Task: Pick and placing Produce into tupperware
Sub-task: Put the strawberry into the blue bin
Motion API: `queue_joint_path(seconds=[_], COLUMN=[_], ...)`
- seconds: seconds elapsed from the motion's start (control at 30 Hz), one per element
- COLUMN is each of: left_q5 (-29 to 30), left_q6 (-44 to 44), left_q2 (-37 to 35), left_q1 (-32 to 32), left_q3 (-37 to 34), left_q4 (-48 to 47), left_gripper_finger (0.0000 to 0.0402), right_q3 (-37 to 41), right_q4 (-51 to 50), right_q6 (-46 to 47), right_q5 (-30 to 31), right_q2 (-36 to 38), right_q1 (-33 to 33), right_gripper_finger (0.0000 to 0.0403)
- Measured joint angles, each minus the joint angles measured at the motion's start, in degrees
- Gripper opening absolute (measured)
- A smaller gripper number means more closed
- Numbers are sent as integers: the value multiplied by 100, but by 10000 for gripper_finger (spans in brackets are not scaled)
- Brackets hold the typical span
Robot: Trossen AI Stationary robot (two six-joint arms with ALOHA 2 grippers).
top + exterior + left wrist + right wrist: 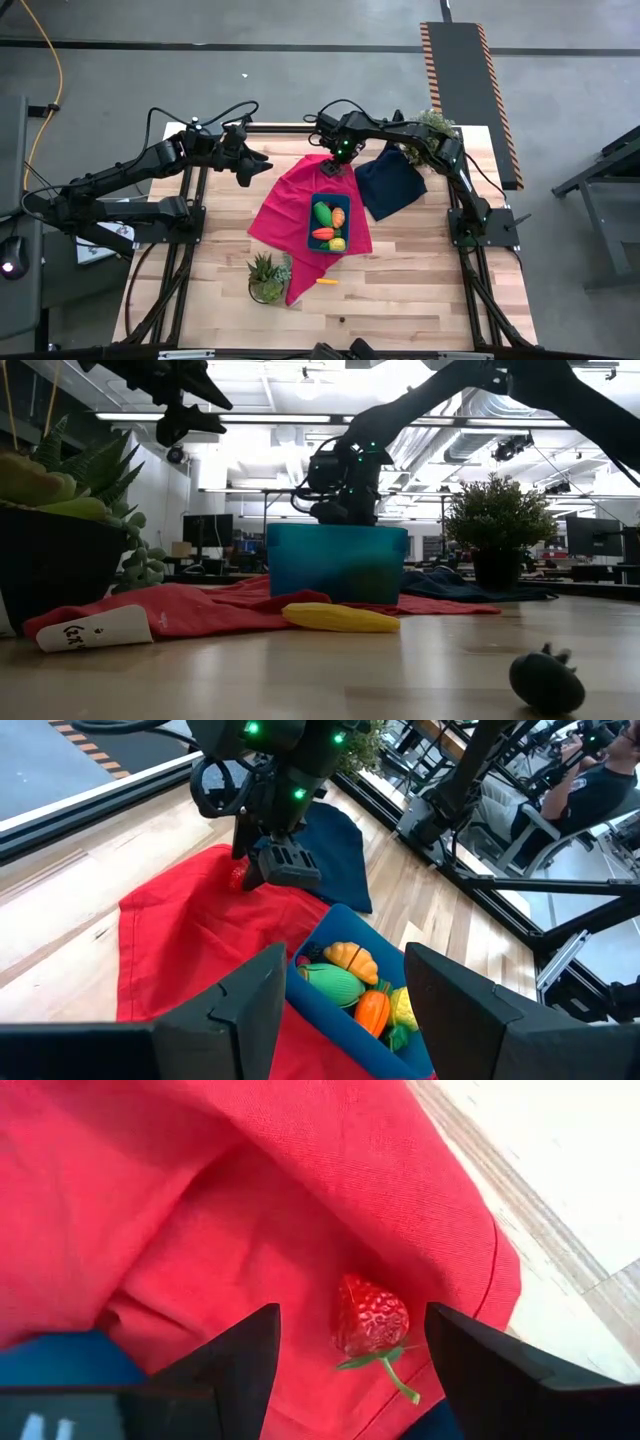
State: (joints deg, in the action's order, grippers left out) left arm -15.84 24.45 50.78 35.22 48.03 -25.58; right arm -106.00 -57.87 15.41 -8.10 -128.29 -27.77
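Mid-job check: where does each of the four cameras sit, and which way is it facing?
High: overhead, straight down; both arms, tupperware on red cloth.
Low: table height, level across; tupperware, right gripper behind it.
Left wrist: past the open left gripper toward tupperware.
Right wrist: down between the open fingers at a strawberry.
All four share the red cloth.

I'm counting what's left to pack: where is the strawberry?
The strawberry lies on the red cloth near its far edge, outside the tupperware, between the right gripper's open fingers.
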Motion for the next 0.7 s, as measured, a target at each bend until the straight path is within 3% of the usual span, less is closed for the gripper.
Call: queue_joint_path(seconds=[0.7], left_q5=[0], left_q6=[-11], left_q2=[0], left_q1=[0], left_q3=[0], left_q4=[-2], left_gripper_finger=[193], right_q3=[0], right_q4=[-15], right_q6=[-107], right_q5=[92], right_q2=[-3], right_q1=[2], right_gripper_finger=[240])
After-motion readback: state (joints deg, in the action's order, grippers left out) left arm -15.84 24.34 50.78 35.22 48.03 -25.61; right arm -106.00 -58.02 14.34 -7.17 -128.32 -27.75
